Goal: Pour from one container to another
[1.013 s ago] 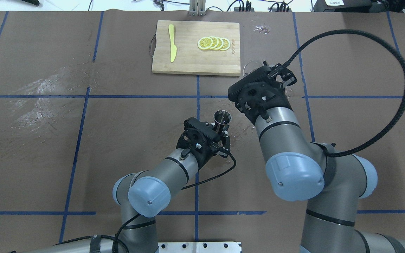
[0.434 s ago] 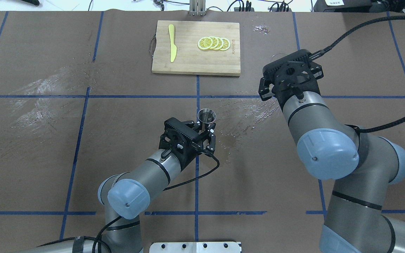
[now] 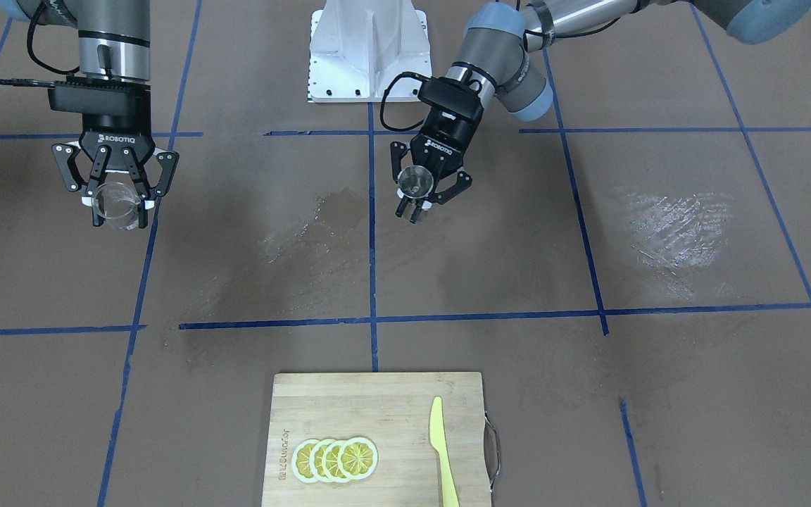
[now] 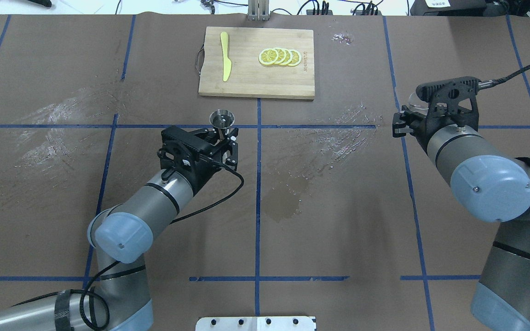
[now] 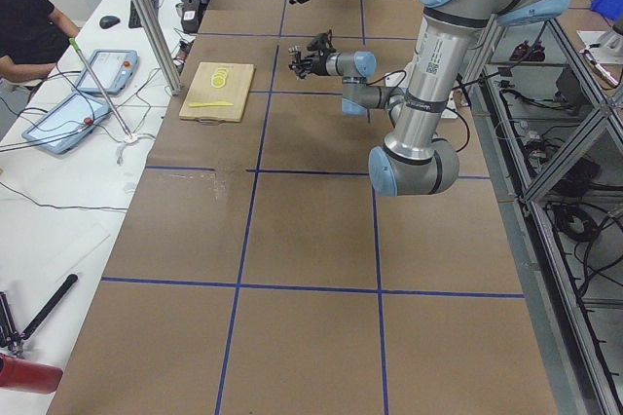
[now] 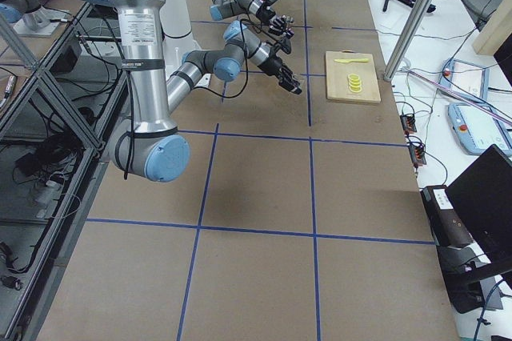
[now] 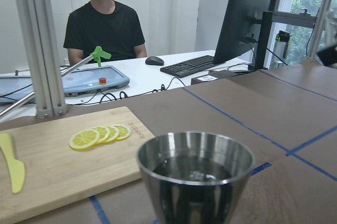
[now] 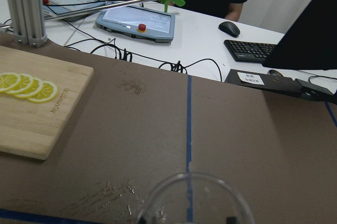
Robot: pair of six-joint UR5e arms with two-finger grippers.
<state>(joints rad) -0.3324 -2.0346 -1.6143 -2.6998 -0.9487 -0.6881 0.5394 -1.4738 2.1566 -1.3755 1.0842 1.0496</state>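
Observation:
The grey metal jigger [image 4: 221,119] stands upright in my left gripper [image 4: 222,134], which is shut on its waist, left of the table's centre line. Dark liquid shows inside the jigger [image 7: 195,174] in the left wrist view. My right gripper [image 3: 118,208] is shut on the clear glass cup [image 3: 114,198], far off at the table's right side. From overhead only a bit of the cup's rim [image 4: 413,101] shows past the right gripper [image 4: 413,117]. The cup's rim [image 8: 192,200] sits upright at the bottom of the right wrist view, and it looks empty.
A bamboo cutting board [image 4: 246,82] lies at the far middle with lemon slices [image 4: 279,57] and a yellow knife [image 4: 225,56]. A dark wet patch [image 4: 285,202] and water streaks [image 4: 338,138] mark the brown paper between the arms. A seated person [image 7: 105,24] is beyond the far edge.
The arms have drawn apart. My left gripper carried the jigger left and farther from the robot. My right gripper swung the glass cup out to the right side.

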